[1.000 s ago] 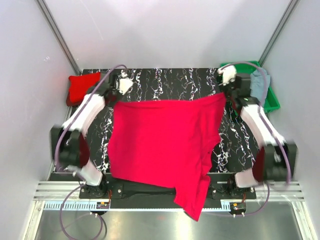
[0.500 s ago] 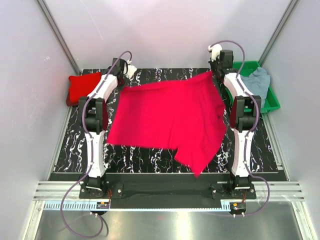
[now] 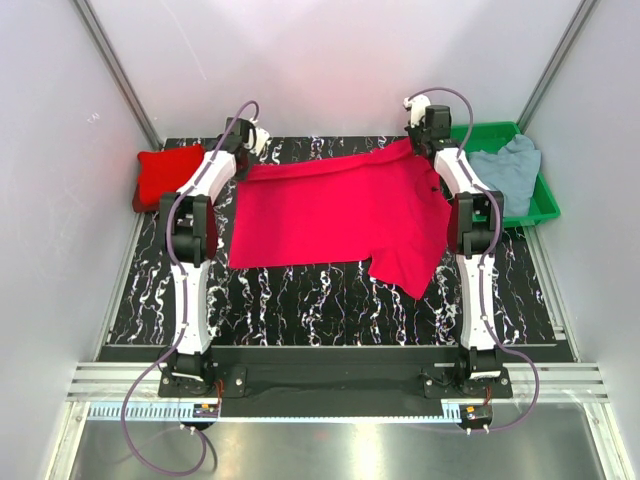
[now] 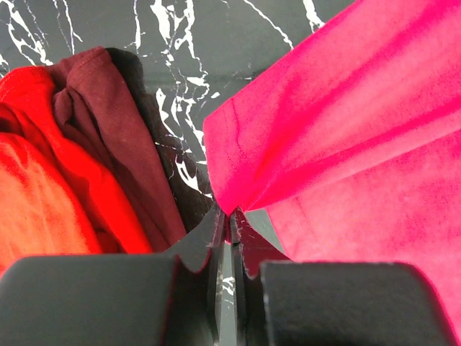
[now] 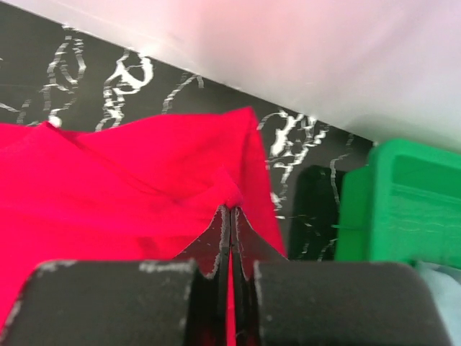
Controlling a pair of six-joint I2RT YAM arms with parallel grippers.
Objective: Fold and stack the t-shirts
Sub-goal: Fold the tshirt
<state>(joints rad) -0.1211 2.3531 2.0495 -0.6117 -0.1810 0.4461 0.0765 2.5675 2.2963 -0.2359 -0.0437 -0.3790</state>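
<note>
You've got the red shirt [image 3: 330, 210] spread across the upper middle of the top view on the table [image 3: 300, 310], w/ its top edge running btw the two grippers and one loose flap pointing to the lower right. The L gripper [image 3: 247, 158] is at the shirt's upper-left corner. In the L wrist view its jaws are pinched nearly together w/ a gathered fold of red cloth caught at the tips, so it's grasping the red shirt; the cloth fans out to the upper right of that frame. The R gripper [image 3: 418, 140] is at the shirt's upper-right corner. In the R wrist view its jaws are clamped tight on a small peak of the same cloth, center frame, w/ the rest of the cloth spreading to the left. The red pile [image 3: 165, 175] of bunched shirts sits at the left edge of the table, upper left of the top view. In the L wrist view it fills the left side, near the held corner w/ a strip of table btw them. The blue shirt [image 3: 505, 165] lies in the tray [image 3: 545, 205] at upper right, apart from the red shirt. You'll see the tray's green wall at the right of the R wrist view, just beside the held corner.
</note>
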